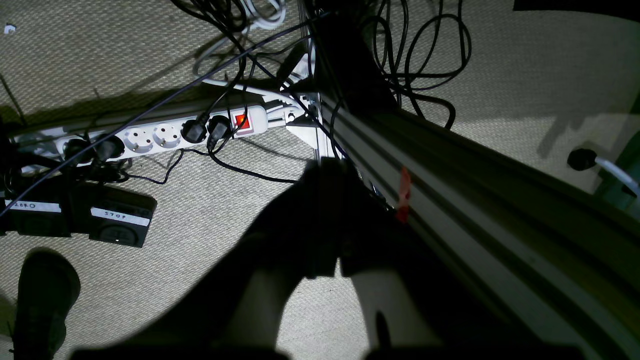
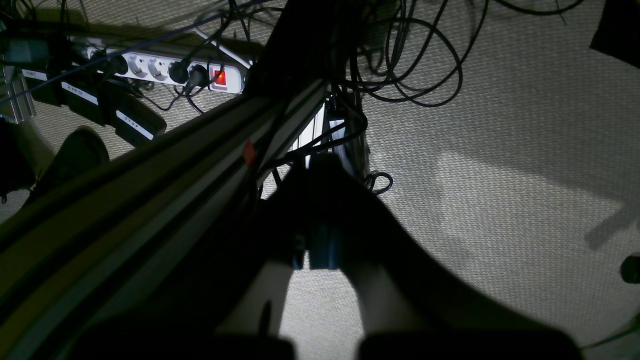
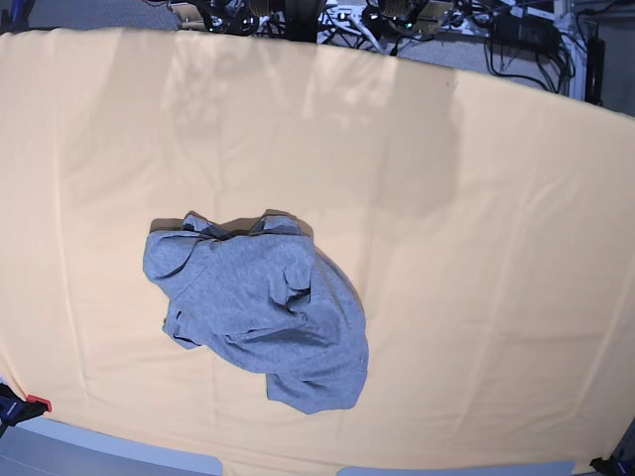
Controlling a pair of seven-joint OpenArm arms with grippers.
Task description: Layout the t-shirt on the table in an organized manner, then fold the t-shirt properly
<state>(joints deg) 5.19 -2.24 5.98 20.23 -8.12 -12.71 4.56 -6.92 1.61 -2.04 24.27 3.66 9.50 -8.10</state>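
Base view: the t-shirt (image 3: 263,317) sits crumpled in a heap, left of the middle of the table (image 3: 476,248), toward 7 o'clock from centre. No lettering shows, just plain blue, with a dark collar bit at its 12 o'clock edge and a lobe of fabric running out to 5 o'clock. It's bunched and overlapped on itself, so I'd say layout hasn't started; you'll need to find shoulders or hem first.

Neither arm is over the cloth. Both wrist cameras look down past the table frame at carpet, so the arms look parked low off the table.

Left wrist view: the left gripper (image 1: 345,277) is a dark silhouette at 6 o'clock, jaws together, nothing between them. A power strip (image 1: 165,135) with a lit red switch sits at 10 o'clock, with tangled cables (image 1: 425,55) at 1 o'clock.

Right wrist view: the right gripper (image 2: 320,275) is the same, closed and holding nothing.

Your first move is probably raising both arms and opening up.
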